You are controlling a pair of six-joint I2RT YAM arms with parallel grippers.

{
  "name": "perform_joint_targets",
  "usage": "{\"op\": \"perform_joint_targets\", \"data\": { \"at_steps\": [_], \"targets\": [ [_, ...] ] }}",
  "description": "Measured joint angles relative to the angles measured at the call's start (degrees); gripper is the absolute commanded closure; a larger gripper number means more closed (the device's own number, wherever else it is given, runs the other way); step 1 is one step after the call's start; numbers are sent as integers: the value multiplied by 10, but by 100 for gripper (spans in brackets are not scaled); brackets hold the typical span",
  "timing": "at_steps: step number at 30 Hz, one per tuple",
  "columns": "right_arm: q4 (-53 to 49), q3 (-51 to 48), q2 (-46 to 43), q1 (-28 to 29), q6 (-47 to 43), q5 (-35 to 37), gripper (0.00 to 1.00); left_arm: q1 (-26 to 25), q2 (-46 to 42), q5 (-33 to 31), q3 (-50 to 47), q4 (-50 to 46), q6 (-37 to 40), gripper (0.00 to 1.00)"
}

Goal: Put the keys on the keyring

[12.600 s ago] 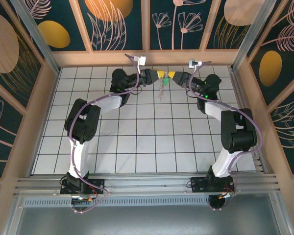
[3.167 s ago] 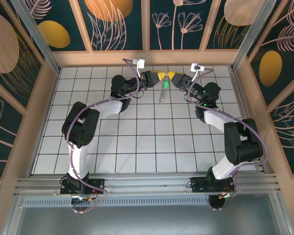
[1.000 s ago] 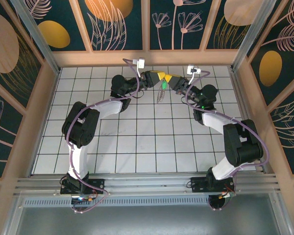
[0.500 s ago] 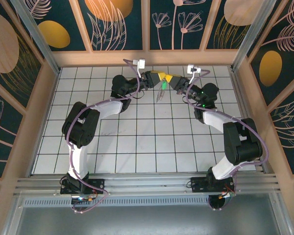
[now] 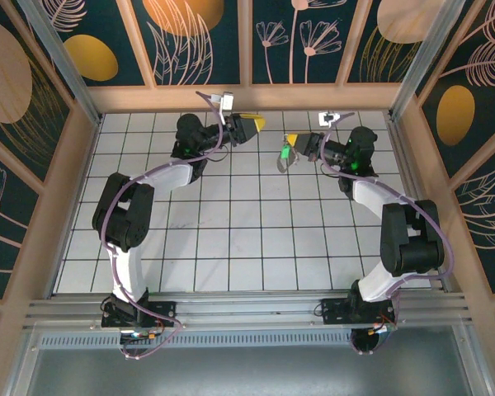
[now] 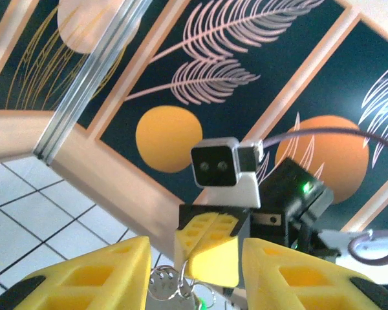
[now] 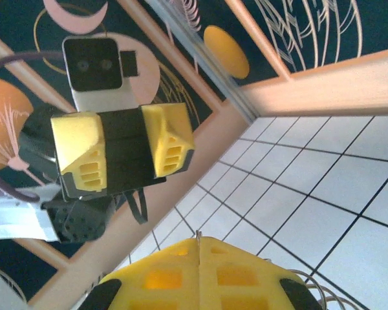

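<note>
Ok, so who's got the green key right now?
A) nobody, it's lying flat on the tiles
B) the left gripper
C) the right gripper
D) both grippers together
C: the right gripper is shut on the keyring, with the green key hanging at its tips, while the left gripper is open and apart from them.

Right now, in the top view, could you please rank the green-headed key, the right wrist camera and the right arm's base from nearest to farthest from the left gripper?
1. Green-headed key, with the keyring, just right of the left gripper.
2. Right wrist camera, farther right, near the back wall.
3. Right arm's base, at the near edge.
</note>
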Motion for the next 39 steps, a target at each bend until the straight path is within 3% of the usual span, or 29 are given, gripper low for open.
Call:
{"op": "perform_joint_targets", "data": {
  "at_steps": [16, 39],
  "targets": [
    [-94, 55, 52, 0, -70, -91, 100, 0, 0, 52, 10, -172, 135, 57],
    [-120, 99, 88, 36, -95, -110, 100, 0, 10, 87, 11, -174, 134, 61]
  ]
}}
